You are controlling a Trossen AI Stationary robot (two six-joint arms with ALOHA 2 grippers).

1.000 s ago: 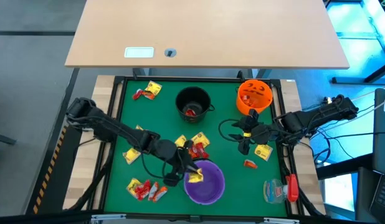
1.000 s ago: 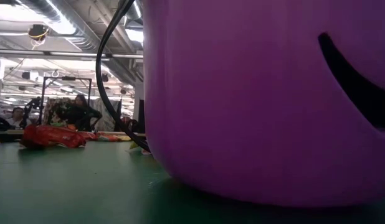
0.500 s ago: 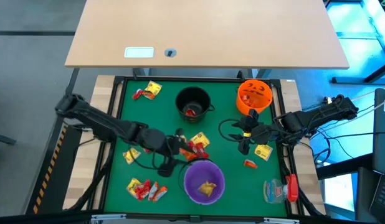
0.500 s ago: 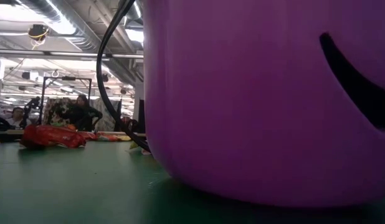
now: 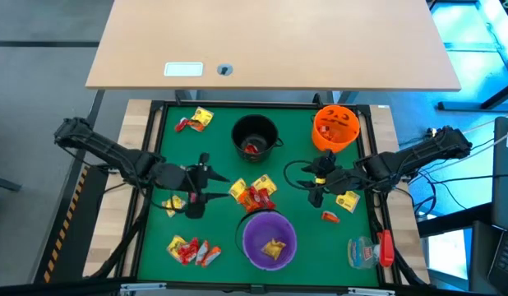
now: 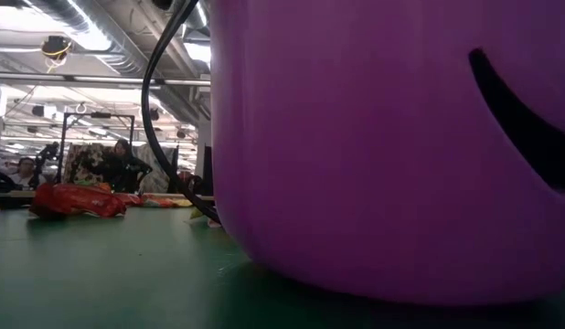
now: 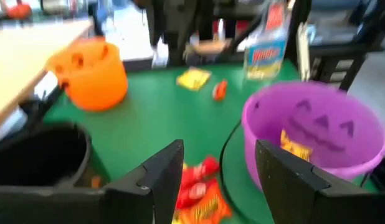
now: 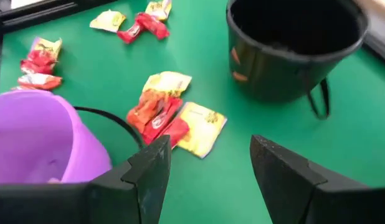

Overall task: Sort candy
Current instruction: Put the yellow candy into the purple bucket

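Your left gripper [image 5: 201, 182] sits left of centre in the high view, above the green mat [image 5: 295, 148], with its fingers spread apart and nothing between them. Your right gripper [image 5: 318, 178] sits right of centre, just below the orange bucket [image 5: 334, 127]; its fingers are likewise parted and hold nothing.

Locate the candy as follows:
- One yellow piece [image 5: 274, 247] lies inside the purple bucket [image 5: 270, 239] at lower centre.
- A cluster of red and yellow pieces [image 5: 252, 193] lies at the frame centre, just above the purple bucket and between the two grippers.
- A pile of red and yellow pieces [image 5: 191, 248] lies at lower left.
- One yellow piece [image 5: 173, 204] lies just below the left gripper.
- A yellow and a red piece [image 5: 196, 120] lie at upper left.
- A yellow piece [image 5: 347, 201] and a small orange piece [image 5: 330, 216] lie at right, below the right gripper.
- Red candy shows inside the black bucket [image 5: 255, 135] at upper centre.

A clear plastic item with a red part [image 5: 371, 249] rests at lower right. In the low view the purple bucket fills most of the frame.
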